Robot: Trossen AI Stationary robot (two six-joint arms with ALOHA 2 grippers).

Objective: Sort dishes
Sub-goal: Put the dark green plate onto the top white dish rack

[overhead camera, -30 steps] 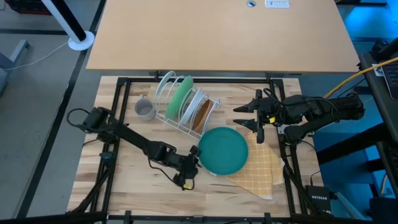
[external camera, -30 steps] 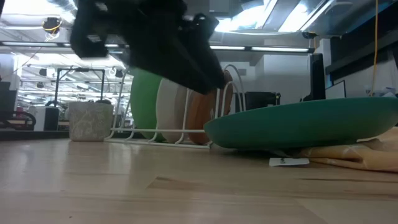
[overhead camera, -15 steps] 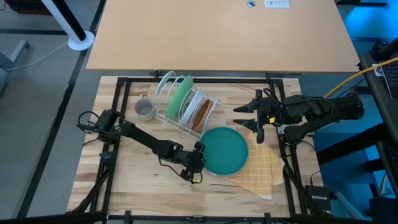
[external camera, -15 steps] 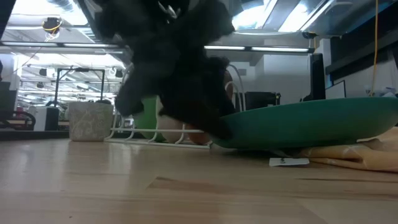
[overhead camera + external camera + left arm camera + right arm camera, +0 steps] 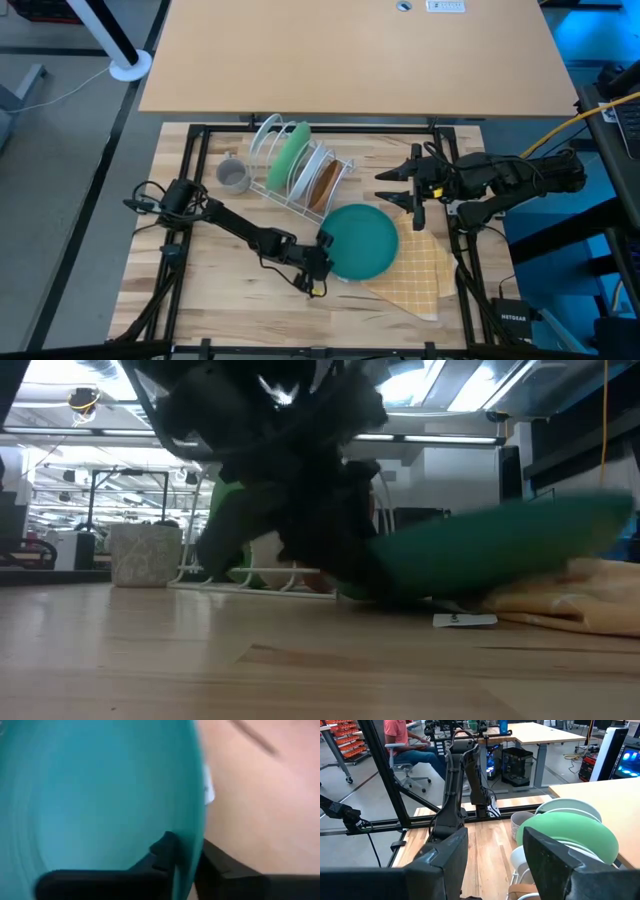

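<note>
The left gripper (image 5: 322, 262) has its two dark fingers clamped over the near-left rim of the round teal dinner plate (image 5: 362, 241), one finger (image 5: 162, 851) on the inner face and one under the edge, and the plate sits tilted with its far side raised above the yellow checked cloth (image 5: 418, 270). Just behind it the light green plate (image 5: 289, 152) and the brown plate (image 5: 322, 183) stand upright in the white wire rack (image 5: 297, 167), the small grey mug (image 5: 234, 177) beside the rack. The right gripper (image 5: 398, 184) waits above the table's right side with its fingers spread apart.
</note>
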